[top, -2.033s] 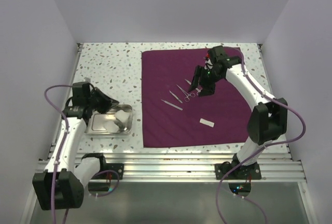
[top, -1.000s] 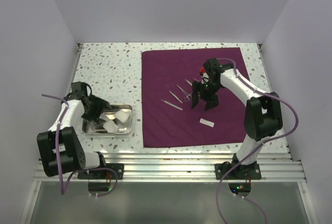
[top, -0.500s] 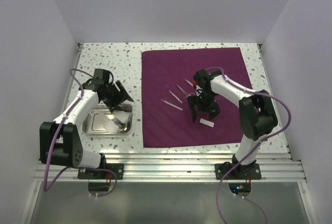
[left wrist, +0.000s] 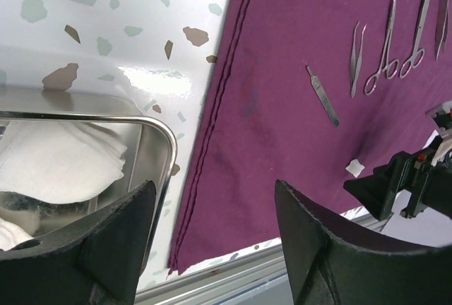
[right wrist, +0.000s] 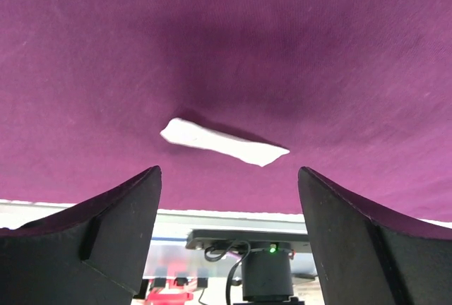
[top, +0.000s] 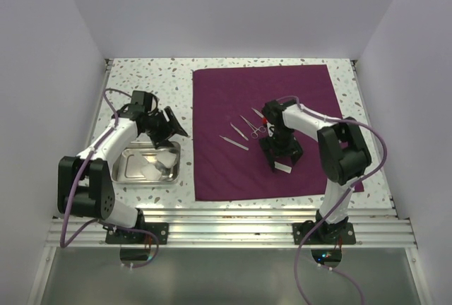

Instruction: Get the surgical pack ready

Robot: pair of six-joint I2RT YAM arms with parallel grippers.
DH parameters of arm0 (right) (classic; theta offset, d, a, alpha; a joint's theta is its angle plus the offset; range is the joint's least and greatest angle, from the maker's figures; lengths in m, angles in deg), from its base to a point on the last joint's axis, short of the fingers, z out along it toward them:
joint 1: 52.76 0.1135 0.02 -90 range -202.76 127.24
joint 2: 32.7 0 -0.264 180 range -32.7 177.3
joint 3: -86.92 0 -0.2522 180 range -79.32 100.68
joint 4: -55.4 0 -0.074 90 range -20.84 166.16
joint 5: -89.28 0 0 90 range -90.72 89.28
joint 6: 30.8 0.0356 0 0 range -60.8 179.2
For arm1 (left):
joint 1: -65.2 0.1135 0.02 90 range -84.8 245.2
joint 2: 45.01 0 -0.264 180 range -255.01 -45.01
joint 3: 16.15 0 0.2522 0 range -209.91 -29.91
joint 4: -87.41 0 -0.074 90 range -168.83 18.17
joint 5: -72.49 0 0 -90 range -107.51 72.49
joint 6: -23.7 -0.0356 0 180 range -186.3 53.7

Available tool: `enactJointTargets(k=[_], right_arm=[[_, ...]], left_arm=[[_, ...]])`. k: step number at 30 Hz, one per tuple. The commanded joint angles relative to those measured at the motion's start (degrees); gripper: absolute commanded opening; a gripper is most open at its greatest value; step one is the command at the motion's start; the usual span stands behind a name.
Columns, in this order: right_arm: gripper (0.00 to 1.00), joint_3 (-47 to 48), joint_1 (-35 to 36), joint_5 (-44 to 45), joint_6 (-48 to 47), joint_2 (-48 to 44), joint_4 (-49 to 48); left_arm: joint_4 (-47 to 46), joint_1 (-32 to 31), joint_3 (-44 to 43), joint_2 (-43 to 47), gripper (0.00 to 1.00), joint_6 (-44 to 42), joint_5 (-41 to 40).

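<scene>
The speckled white table (top: 148,86) is seen whole from high behind its near edge. The left wrist view is taken low over a corner of the shiny rectangular steel tray (left wrist: 106,116), facing across the dark-purple square cloth (left wrist: 282,107). The right wrist view is held close above that cloth, which is shared by all three.

We note bright, even light from above in the overhead view; shadows there are faint and soft-edged. Left wrist view: a white glare patch on the table (left wrist: 152,79) just beside the tray (left wrist: 106,116) rim. The near fingers (left wrist: 106,248) read dark and blurred. Right wrist view: a broad soft shadow darkens the cloth (right wrist: 233,51); we find its weave sharp.
</scene>
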Motion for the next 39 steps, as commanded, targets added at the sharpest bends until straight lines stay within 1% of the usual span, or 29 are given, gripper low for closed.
enactJointTargets(k=[1, 6, 15, 21, 25, 29, 32, 35, 39], right_arm=[[0.81, 0.0, 0.1, 2.3, -1.9, 0.8, -1.1], [0.73, 0.9, 0.1, 1.3, -1.8, 2.9, -2.8], [0.68, 1.8, 0.1, 0.3, -2.5, 4.0, -4.6], [0.55, 2.2, 0.1, -0.3, -2.1, 5.1, -4.7], [0.53, 2.3, 0.1, -0.9, -1.8, 4.2, -4.7], [0.47, 2.9, 0.0, -1.0, -1.5, 2.3, -4.1], [0.45, 3.2, 0.0, -1.0, -1.3, 1.6, -3.7], [0.40, 3.3, 0.0, -1.0, -1.2, 1.5, -3.3], [0.38, 2.4, 0.1, -2.5, -1.0, 0.2, -3.4]], left_arm=[[-2.5, -0.1, -2.2, -0.6, 0.72, -1.9, 2.3], [-0.8, -0.1, -3.3, -0.8, 0.72, -3.1, 2.2], [0.1, -0.1, -3.9, -1.1, 0.72, -3.8, 2.7], [0.4, -0.1, -4.0, -1.2, 0.72, -4.3, 3.2], [0.3, -0.1, -4.2, -1.1, 0.72, -4.2, 3.7], [0.4, -0.1, -4.3, -1.0, 0.72, -4.4, 3.9], [0.3, -0.2, -4.2, -1.0, 0.72, -4.2, 4.3], [0.3, -0.2, -4.2, -0.8, 0.72, -3.9, 4.7], [0.4, -0.2, -4.0, -0.3, 0.72, -4.0, 4.9]])
